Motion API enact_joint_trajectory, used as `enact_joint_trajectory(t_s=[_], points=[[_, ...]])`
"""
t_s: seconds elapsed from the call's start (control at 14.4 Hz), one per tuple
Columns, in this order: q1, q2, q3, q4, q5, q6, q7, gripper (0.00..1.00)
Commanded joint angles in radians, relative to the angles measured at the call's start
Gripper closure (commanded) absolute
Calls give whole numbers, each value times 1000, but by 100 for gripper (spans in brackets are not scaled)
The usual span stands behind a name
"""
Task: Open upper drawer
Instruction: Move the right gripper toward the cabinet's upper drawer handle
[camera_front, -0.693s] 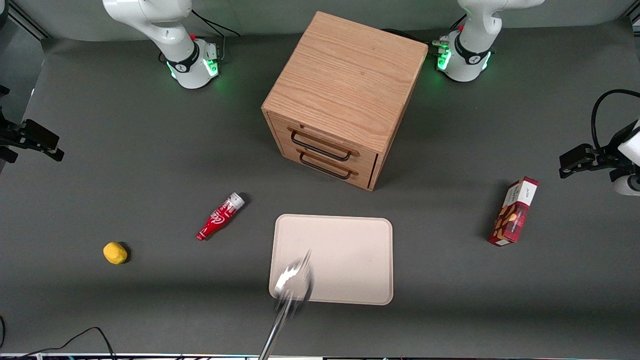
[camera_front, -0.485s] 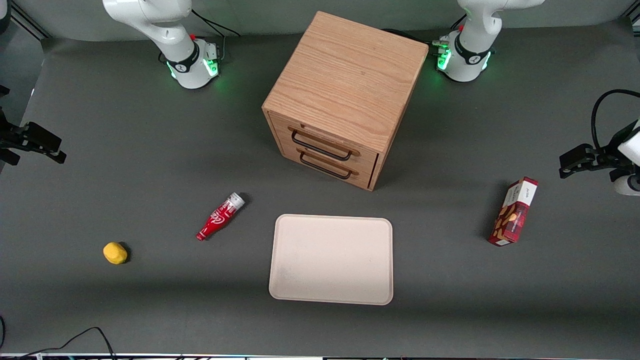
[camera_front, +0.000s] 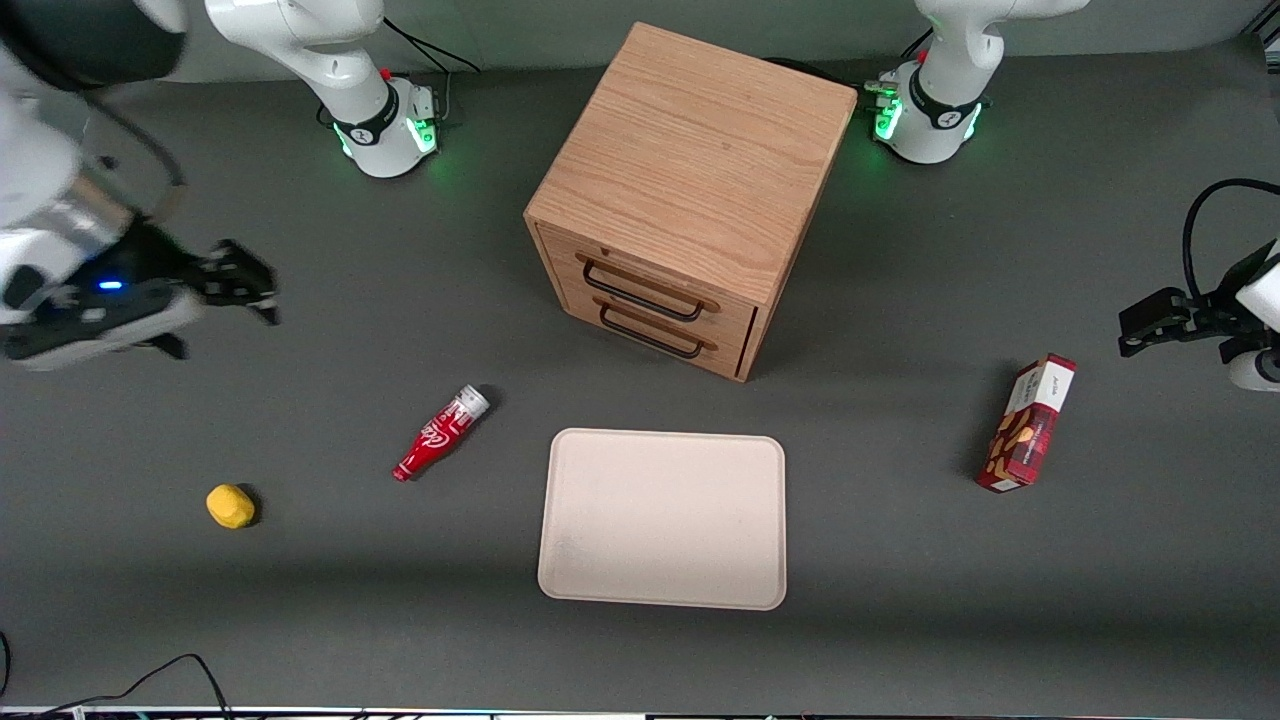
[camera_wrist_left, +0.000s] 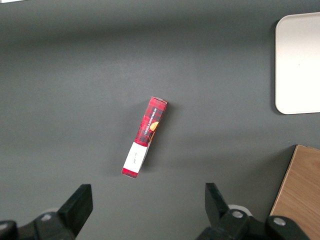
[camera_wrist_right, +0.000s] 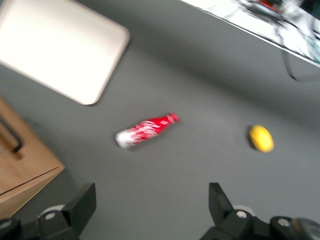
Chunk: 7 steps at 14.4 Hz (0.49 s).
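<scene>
The oak cabinet (camera_front: 690, 150) stands mid-table with two drawers in its front. The upper drawer (camera_front: 655, 278) is shut, its thin black wire handle (camera_front: 640, 292) standing out from the front, above the lower twin drawer (camera_front: 660, 335). My right gripper (camera_front: 243, 288) hovers above the table toward the working arm's end, well apart from the cabinet. It is open and empty, as the right wrist view (camera_wrist_right: 151, 200) shows. That view also shows a corner of the cabinet (camera_wrist_right: 22, 162).
A red bottle (camera_front: 440, 433) lies on the table between the gripper and a beige tray (camera_front: 663, 518). A yellow lemon (camera_front: 230, 505) sits nearer the front camera. A red snack box (camera_front: 1030, 422) stands toward the parked arm's end. The bottle (camera_wrist_right: 146, 130) and lemon (camera_wrist_right: 261, 138) show in the right wrist view.
My right arm has swung into view and the gripper has moved in from the table's edge toward the cabinet. A blurred silver object over the tray is gone.
</scene>
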Motion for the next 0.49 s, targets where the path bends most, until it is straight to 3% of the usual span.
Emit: enact_joint_trajectory(t_s=[0.0,0.21,0.42], points=[[-2,96,141,74,-23,-6,-50,0],[-2,200,336,74,-17,11,-33,0],[21,271,395,59,-22,69,-53,0]])
